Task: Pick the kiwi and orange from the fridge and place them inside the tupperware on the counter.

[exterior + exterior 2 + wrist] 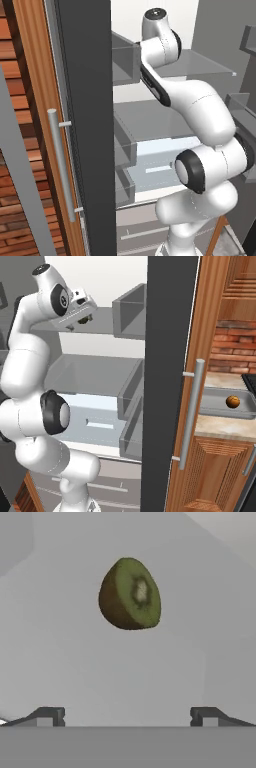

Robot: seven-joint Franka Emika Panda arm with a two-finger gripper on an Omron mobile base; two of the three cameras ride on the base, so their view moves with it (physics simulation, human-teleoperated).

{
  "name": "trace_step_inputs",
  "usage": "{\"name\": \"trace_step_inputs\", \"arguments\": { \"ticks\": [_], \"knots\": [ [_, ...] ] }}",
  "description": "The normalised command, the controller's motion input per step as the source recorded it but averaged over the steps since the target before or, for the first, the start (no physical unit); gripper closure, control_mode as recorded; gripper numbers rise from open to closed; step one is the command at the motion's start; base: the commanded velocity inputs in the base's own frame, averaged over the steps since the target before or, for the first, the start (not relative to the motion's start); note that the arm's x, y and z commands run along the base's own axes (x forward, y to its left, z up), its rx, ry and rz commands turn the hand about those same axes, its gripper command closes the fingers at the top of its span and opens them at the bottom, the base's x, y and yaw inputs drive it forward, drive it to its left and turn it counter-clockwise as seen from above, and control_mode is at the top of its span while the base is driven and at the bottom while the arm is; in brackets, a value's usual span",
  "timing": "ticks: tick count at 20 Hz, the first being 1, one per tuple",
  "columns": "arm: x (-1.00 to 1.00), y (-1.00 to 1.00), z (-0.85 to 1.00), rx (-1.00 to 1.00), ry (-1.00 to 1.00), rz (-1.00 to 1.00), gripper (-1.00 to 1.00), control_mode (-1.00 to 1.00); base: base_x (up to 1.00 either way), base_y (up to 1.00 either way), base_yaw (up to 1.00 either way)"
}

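Red brick wall (231,338) behind, brown wooden cabinets (220,471) below, wood panelling (35,75) alongside

Kiwi (130,594): cut half, matt brown skin, moist-looking green flesh, pale core. Fridge (165,331) door: flat dark grey, matt; handle (191,411) brushed silver metal; shelves pale grey, smooth. Counter (220,428): beige marbled stone over brown grained wood. Tupperware (215,406): smooth grey plastic. Orange (232,401): dull.
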Motion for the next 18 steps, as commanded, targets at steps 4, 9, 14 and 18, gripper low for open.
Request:
{"name": "trace_step_inputs", "arguments": {
  "ticks": [4,9,14,18],
  "knots": [
    [0.52,0.02,-0.04,0.00,0.00,0.09,-1.00,-1.00,0.00,0.00,0.00],
    [0.56,0.07,-0.03,0.00,0.00,0.04,-1.00,-1.00,0.00,0.00,0.00],
    [0.54,0.16,-0.04,0.00,0.00,0.00,-1.00,-1.00,0.00,0.00,0.00],
    [0.47,0.17,-0.08,0.00,0.00,0.00,-1.00,-1.00,0.00,0.00,0.00]
  ]
}}
